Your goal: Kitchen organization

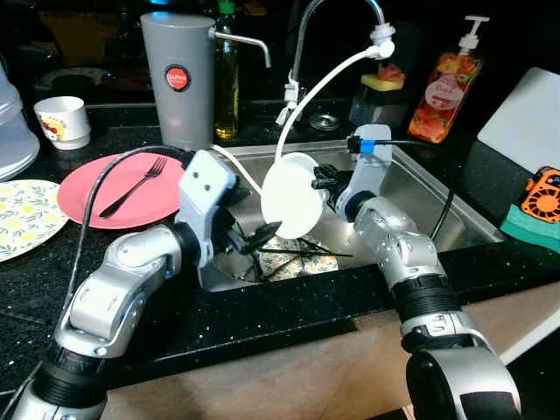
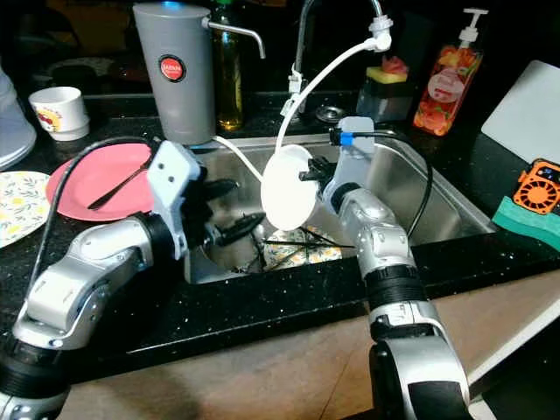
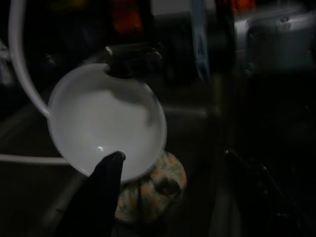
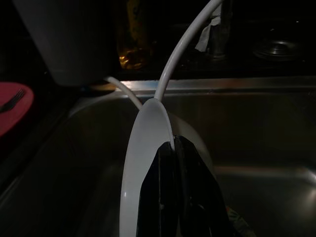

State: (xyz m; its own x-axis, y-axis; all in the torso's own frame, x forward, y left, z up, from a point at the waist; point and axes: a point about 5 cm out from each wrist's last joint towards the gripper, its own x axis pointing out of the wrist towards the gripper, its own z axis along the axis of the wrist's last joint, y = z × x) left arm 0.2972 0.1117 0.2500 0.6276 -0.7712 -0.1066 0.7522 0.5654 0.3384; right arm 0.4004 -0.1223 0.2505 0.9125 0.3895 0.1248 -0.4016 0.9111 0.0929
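The white bowl (image 1: 291,196) held upright over the sink (image 1: 420,188) has the right gripper's (image 4: 173,148) fingertips visible at its rim in the head views. Beneath it, a patterned dish (image 1: 302,260) and dark utensils (image 1: 293,254) are partly covered and hard to identify. The floral plate (image 1: 22,214) at the counter's left end is cut off by the edge.

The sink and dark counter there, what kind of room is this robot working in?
Most likely a home kitchen. A steel sink with a faucet is set into a black counter, a soap bottle stands behind it, and the right gripper holds a white bowl over the basin.
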